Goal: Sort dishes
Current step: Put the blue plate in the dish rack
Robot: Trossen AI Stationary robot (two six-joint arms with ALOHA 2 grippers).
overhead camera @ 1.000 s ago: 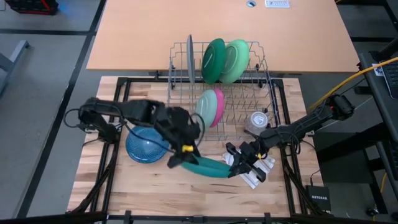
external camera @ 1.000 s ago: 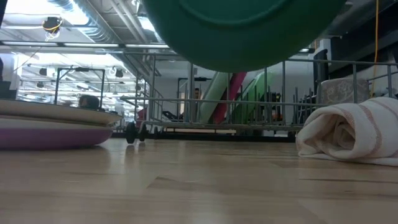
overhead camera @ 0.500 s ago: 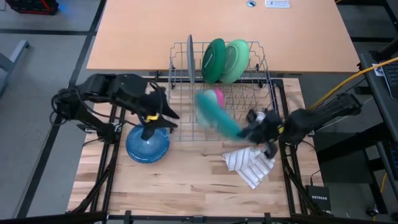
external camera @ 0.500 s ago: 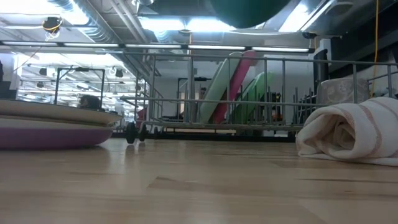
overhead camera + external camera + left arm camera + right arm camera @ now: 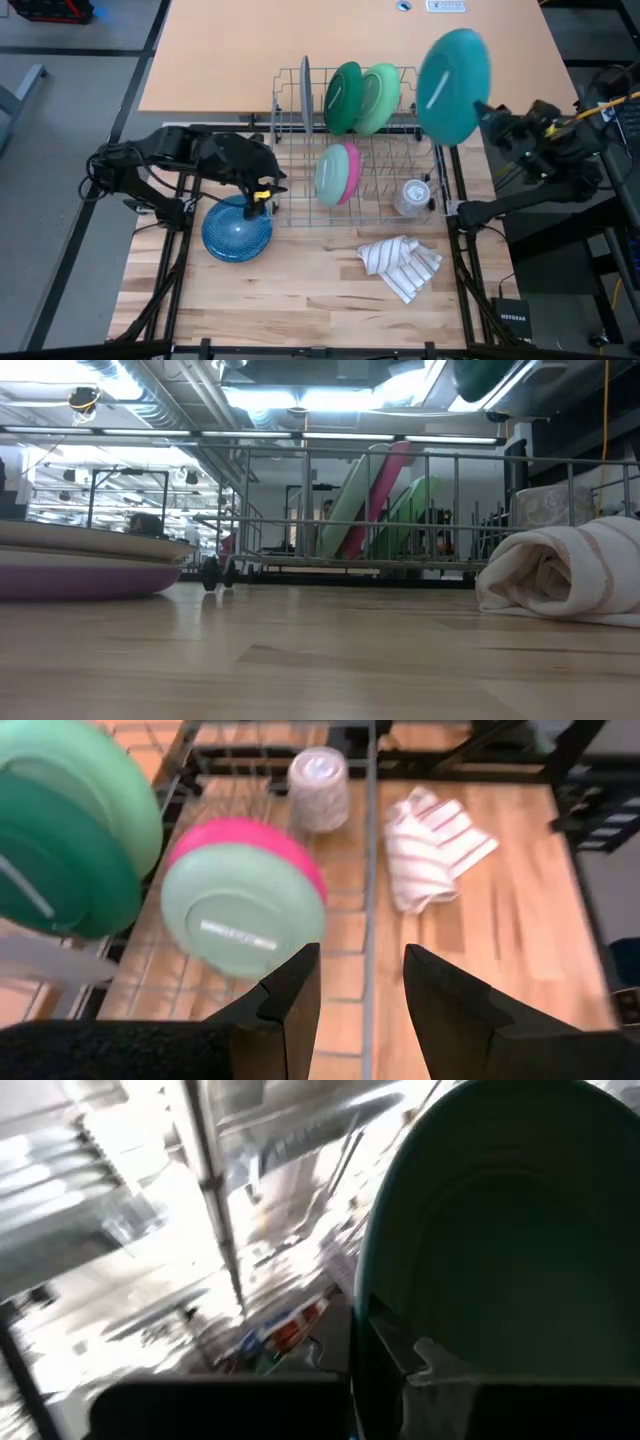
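Note:
My right gripper point(image 5: 490, 112) is raised high over the right end of the wire rack point(image 5: 355, 205) and is shut on a teal plate point(image 5: 454, 85). The plate's edge shows at the top of the low view point(image 5: 490, 372). My left gripper point(image 5: 263, 192) is open and empty, beside the rack's left side and above the blue plate point(image 5: 238, 231), which lies flat on the table. In the rack, standing on edge, are a grey plate point(image 5: 305, 95), a dark green plate point(image 5: 343, 97), a light green plate point(image 5: 380, 96), and a light green point(image 5: 243, 910) and pink point(image 5: 351, 165) pair. My right gripper holds the teal plate by its rim point(image 5: 372, 1330), on the side toward the table's right, with the rim between its two fingers. The plate is lifted clear, standing nearly on edge high above the rack, its underside point(image 5: 450, 80) facing the high camera.
A clear glass cup point(image 5: 413, 195) stands at the rack's right end. A striped white cloth point(image 5: 400, 263) lies bunched on the table near the rack. The low view shows a stack with a purple plate point(image 5: 70, 575) on the table's left. A tan table point(image 5: 350, 40) stands beyond.
My right gripper has carried the teal plate from low over the table's near side up and toward the far right, turning its underside toward the high camera. My left gripper has drawn away from the teal plate toward the left and far, over the blue plate.

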